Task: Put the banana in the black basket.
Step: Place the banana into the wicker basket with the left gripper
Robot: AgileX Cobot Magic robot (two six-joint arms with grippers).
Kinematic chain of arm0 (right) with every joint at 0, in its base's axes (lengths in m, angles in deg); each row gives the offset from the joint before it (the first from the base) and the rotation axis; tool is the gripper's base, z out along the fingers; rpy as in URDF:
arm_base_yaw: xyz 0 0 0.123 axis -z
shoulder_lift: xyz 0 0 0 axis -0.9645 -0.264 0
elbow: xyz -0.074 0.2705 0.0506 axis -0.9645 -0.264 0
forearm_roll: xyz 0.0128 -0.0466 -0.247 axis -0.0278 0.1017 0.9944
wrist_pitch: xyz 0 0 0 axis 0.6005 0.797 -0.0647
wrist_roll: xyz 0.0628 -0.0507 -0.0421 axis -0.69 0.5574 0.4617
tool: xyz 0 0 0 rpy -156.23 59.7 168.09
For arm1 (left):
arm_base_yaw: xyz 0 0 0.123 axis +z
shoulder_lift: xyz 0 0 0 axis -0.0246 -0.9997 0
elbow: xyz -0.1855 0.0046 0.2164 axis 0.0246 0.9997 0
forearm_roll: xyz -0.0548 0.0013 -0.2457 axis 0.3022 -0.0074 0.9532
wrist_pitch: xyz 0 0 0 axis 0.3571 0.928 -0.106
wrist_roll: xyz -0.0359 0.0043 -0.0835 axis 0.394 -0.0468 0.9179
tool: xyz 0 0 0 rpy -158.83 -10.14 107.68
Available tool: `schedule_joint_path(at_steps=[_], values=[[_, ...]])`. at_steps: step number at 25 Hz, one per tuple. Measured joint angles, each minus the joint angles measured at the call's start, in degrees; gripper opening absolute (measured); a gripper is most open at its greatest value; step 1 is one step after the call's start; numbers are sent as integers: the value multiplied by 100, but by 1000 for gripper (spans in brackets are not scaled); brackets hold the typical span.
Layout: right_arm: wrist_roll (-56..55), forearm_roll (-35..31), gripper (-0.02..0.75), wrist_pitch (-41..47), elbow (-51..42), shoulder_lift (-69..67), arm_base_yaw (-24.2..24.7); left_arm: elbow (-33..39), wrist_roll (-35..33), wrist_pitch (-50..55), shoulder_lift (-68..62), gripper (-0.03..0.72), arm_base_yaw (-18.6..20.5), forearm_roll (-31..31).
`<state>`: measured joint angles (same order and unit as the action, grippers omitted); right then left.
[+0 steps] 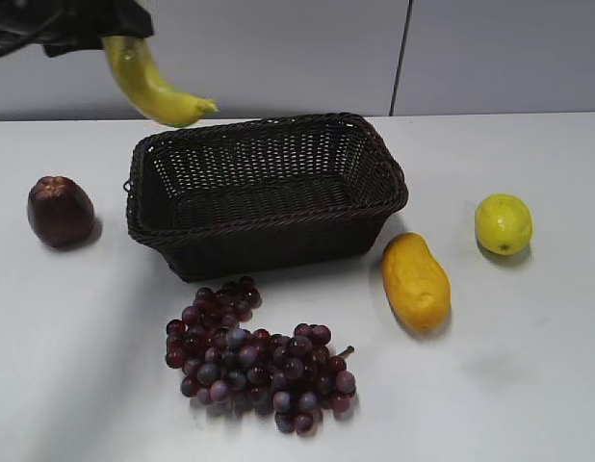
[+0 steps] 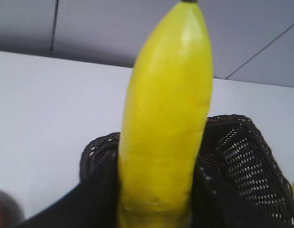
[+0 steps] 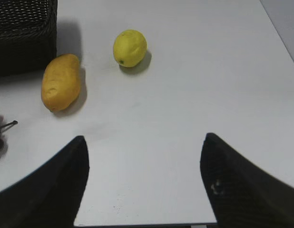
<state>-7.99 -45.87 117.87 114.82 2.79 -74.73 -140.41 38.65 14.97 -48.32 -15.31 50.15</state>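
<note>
The banana is up in the air, clamped at its top end by the left gripper, and it hangs down from there with the free tip curling out to the right. That tip sits above the back-left rim of the basket, not touching it. In the left wrist view the banana fills the middle, pinched between the dark fingers at the bottom, with the basket just behind it.

The basket holds nothing, just bare weave on the floor and walls.

Below and out from the left gripper there's a dark red fruit left of the basket, and a bunch of 1 purple grapes in front of it.

The right gripper is spread wide with nothing between its 2 fingers, hovering over bare table. Ahead of it and to the left lie an orange fruit and a lemon, close together but apart, with the basket corner farther left.

The table is white, the wall behind is grey with a dark vertical seam.
</note>
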Motion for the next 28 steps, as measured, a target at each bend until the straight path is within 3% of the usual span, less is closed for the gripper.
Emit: schedule_joint_path(at_steps=[4, 9, 19, 23, 28], values=[[0, 0, 582, 0, 0, 0, 0, 0, 0, -1211, -541, 412, -587, 35], [0, 0, 582, 0, 0, 0, 0, 0, 0, -2306, -1166, 412, -988, 52], [0, 0, 582, 0, 0, 0, 0, 0, -5, -2531, -1981, 412, -1130, 61], [0, 0, 582, 0, 0, 0, 0, -27, -5, -2487, -2138, 616, -1156, 61], [0, 0, 582, 0, 0, 0, 0, -40, -5, -2385, -2057, 655, -1160, 61]])
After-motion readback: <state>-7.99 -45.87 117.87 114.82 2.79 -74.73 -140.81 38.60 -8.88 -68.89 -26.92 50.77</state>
